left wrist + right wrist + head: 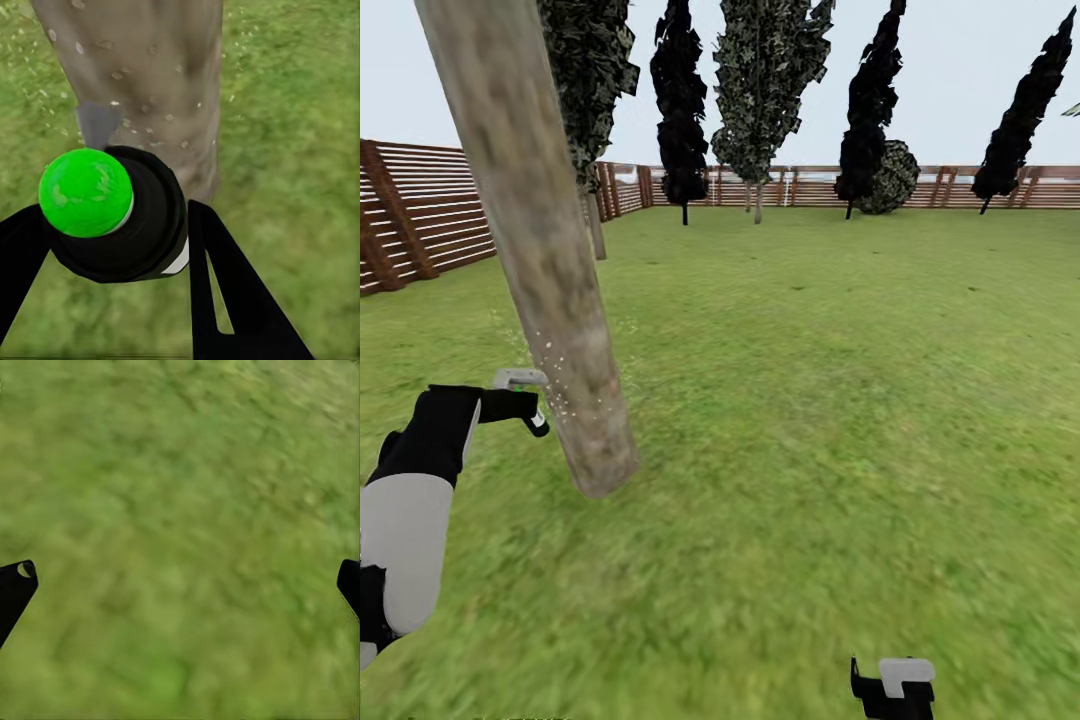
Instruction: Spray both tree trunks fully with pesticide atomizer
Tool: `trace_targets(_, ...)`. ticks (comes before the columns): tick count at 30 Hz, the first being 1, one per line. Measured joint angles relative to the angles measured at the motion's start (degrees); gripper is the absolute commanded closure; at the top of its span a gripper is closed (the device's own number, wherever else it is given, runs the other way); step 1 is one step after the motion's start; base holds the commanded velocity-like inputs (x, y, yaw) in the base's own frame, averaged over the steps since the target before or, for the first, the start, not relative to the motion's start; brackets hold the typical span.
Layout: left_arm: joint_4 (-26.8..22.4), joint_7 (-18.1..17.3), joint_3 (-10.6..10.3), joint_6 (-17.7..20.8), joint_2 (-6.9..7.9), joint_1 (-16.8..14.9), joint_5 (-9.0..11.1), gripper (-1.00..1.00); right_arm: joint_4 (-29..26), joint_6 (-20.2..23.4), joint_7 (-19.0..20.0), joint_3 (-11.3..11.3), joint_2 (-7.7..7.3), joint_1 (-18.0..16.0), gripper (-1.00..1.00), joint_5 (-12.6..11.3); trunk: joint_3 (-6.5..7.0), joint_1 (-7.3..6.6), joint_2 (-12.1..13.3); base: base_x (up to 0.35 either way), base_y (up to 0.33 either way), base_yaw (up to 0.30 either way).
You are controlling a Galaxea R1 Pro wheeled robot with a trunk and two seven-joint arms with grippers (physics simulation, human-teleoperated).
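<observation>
**Atomizer at the trunk**

The left end effector (pixel 112 247) grips the pesticide atomizer (pixel 124 217), its green-capped black top just beside the mottled tree trunk (pixel 550 260), speckled with pale droplets. The right end effector (pixel 180 585) hangs spread above the grass (pixel 840 400).

From my head camera, the trunk (pixel 550 270) slants from eleven o'clock down to about eight, pale and mottled, speckled with white droplets low down. My left gripper (pixel 532 400) sits just beside it at nine o'clock, the atomizer (pixel 520 379) at its tip. My right gripper (pixel 892 688) pokes in at five. Lawn (pixel 840 380) runs to the fence (pixel 420 215).
</observation>
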Motion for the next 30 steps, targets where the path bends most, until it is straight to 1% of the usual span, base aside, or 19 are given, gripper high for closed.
trace_targets(3, 0.0, 0.0, 0.0, 0.0, -0.03, 0.0, 0.0, 1.00, 0.0, 0.0, 0.0, 0.0, 0.00, 0.0, -1.00, 0.0, 0.10, 0.00, 0.0, 0.138, -0.268, 0.226)
trace_targets(8, -0.1, 0.1, 0.0, -0.1, -0.03, 0.1, 0.0, 1.00, 0.0, 0.0, 0.0, 0.0, 0.00, 0.0, -1.00, 0.0, 0.13, 0.00, 0.0, 0.038, -0.269, 0.020)
trace_targets(20, -0.1, 0.2, 0.2, -0.3, 0.06, 0.1, -0.1, 1.00, -0.1, 0.0, -0.1, 0.0, 0.00, 0.0, -1.00, 0.0, 0.13, 0.00, 0.0, -0.091, -0.271, 0.007)
trace_targets(27, -0.1, 0.3, 0.2, -0.3, 0.06, 0.1, -0.2, 1.00, -0.1, 0.0, -0.1, 0.0, 0.00, 0.0, -1.00, 0.0, 0.13, 0.00, 0.0, -0.007, -0.271, 0.241)
trace_targets(30, -0.1, 0.4, 0.2, -0.3, 0.06, 0.2, -0.2, 1.00, -0.1, 0.0, -0.1, 0.0, 0.00, 0.0, -1.00, 0.0, 0.13, 0.00, 0.0, 0.000, -0.272, 0.065)
